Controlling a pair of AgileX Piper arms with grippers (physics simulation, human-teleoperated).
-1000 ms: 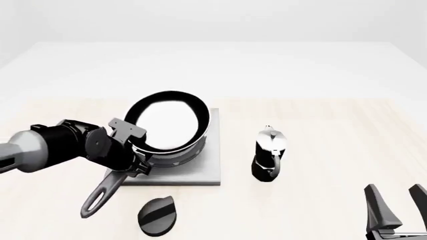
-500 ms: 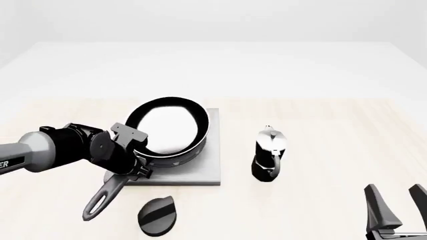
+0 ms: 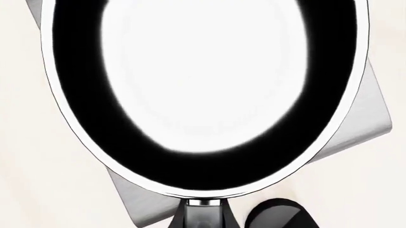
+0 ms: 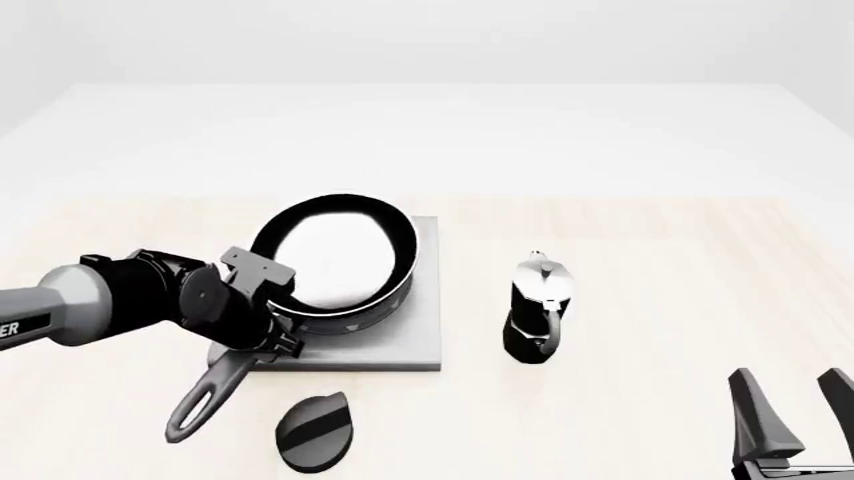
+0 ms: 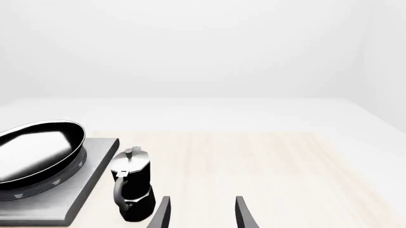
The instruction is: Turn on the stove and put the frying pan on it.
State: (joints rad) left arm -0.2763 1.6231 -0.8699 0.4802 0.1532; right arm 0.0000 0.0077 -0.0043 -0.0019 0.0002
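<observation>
The frying pan (image 4: 340, 252), glossy black with a pale inside, is over the grey stove plate (image 4: 411, 350) and tilted; its burner is hidden under it. My left gripper (image 4: 271, 326) is shut on the pan's handle (image 4: 203, 400) close to the bowl. In the left wrist view the pan (image 3: 203, 71) fills the frame, with the stove plate (image 3: 364, 123) behind it. The black oval knob (image 4: 316, 432) lies in front of the stove. My right gripper (image 4: 790, 420) is open and empty at the front right; it also shows in the right wrist view (image 5: 201, 216).
A small black-and-silver moka pot (image 4: 538, 310) stands just right of the stove plate; it also shows in the right wrist view (image 5: 130, 185). The pale wooden table (image 4: 667, 260) stretches to the right of it.
Since one second ago my left gripper has lowered the pan onto or just above the stove plate. In the last half second almost nothing moved. The right arm is still.
</observation>
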